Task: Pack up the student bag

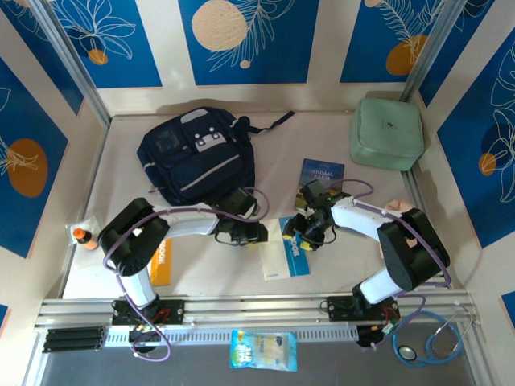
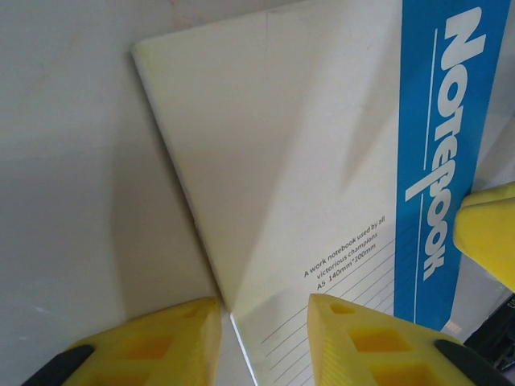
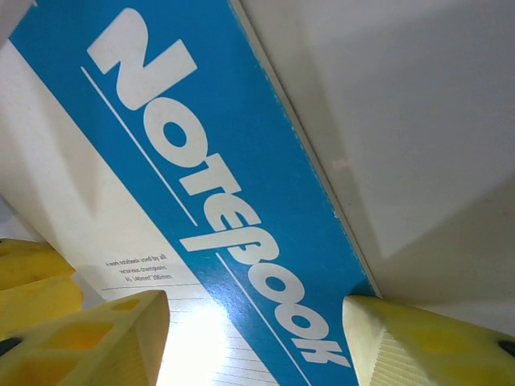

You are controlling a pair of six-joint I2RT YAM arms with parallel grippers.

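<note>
navy student bag (image 1: 197, 157) lay at the back left of the table (image 1: 278, 149). left gripper (image 2: 261, 314), jaws partly apart, straddled the white edge of a flat notebook (image 2: 282, 161). right gripper (image 3: 256, 310), jaws wide, straddled its blue band. neither gripped it.

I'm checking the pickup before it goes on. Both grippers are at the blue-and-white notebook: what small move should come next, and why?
Probably close the left gripper on the white edge of the notebook: that edge lies between its open fingers, flat on the table, not yet pinched. The right gripper, also open, straddles the blue-band edge.
</note>
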